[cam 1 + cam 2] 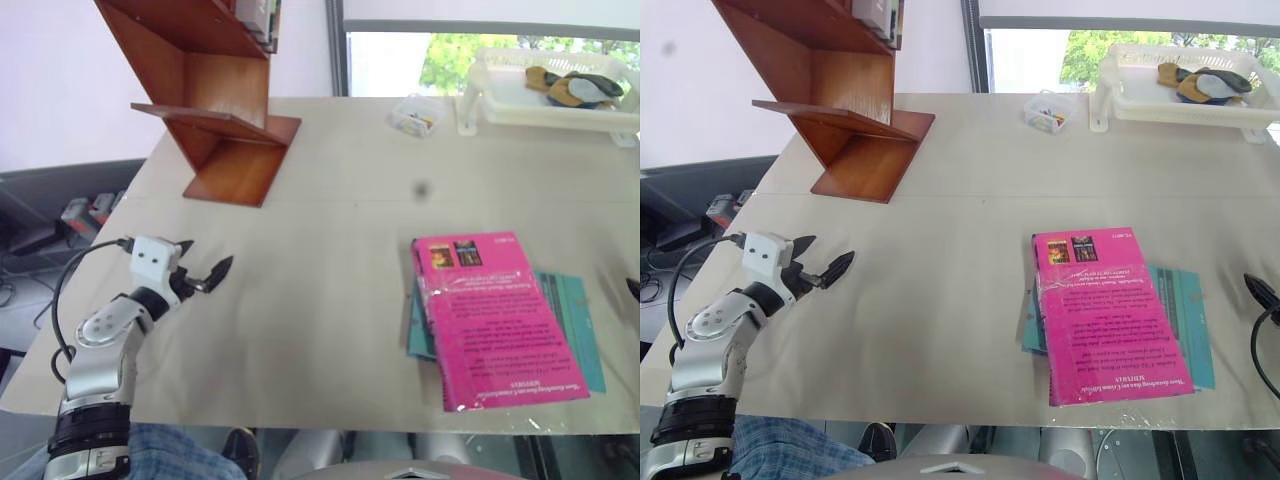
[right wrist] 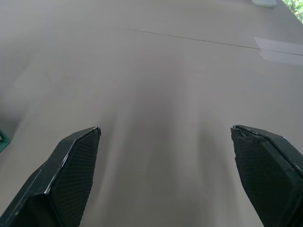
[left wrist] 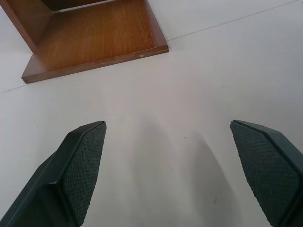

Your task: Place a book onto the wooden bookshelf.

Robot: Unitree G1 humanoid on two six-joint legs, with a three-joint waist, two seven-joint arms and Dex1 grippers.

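The pink book (image 1: 497, 318) lay on a teal book (image 1: 572, 322), near right on the worktop (image 1: 320, 200); both tools (image 3: 165, 175) (image 2: 165, 177) gaped empty; the bookshelf (image 1: 215, 110) stood far left, so grip the pink book's free edge

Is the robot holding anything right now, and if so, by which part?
Nothing is held. The left hand and right hand are both open over bare table; the pink book lies untouched on a teal book.
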